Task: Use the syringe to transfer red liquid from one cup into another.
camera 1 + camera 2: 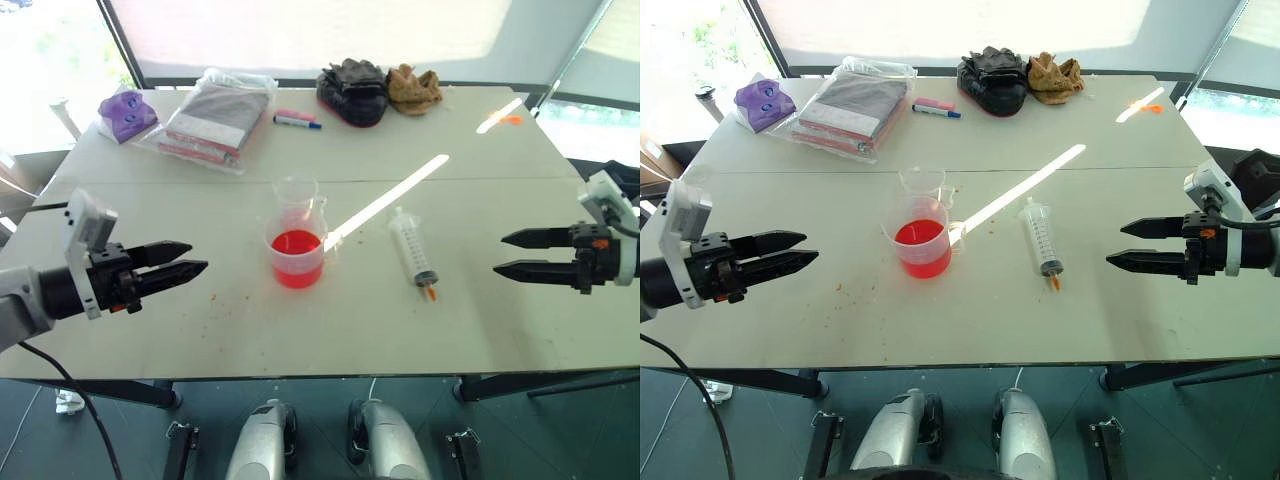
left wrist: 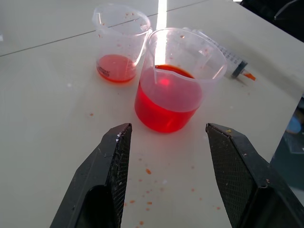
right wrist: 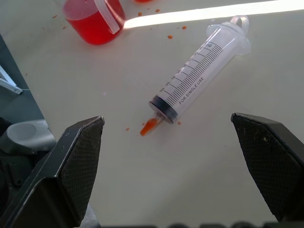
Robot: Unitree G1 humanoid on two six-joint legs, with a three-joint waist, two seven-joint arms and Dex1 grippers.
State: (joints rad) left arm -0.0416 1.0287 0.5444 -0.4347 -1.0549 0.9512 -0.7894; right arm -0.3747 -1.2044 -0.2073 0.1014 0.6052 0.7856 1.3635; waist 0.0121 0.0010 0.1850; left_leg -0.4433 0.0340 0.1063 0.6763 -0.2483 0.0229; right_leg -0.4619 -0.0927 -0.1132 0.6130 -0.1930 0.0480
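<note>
From the head views, the syringe (image 1: 412,247) lies flat on the counter (image 1: 520,320), untouched, just right of the wider cup (image 1: 297,258) holding red liquid (image 1: 296,243); the narrower cup (image 1: 295,194) stands touching it behind. The left end effector (image 1: 188,267) and right end effector (image 1: 514,254) hover well apart, both spread and empty.

Left wrist view: both cups sit ahead.

Right wrist view: the syringe reads "FOR SINGLE USE". The pickup seems pending; next calls for closing on the barrel.
</note>
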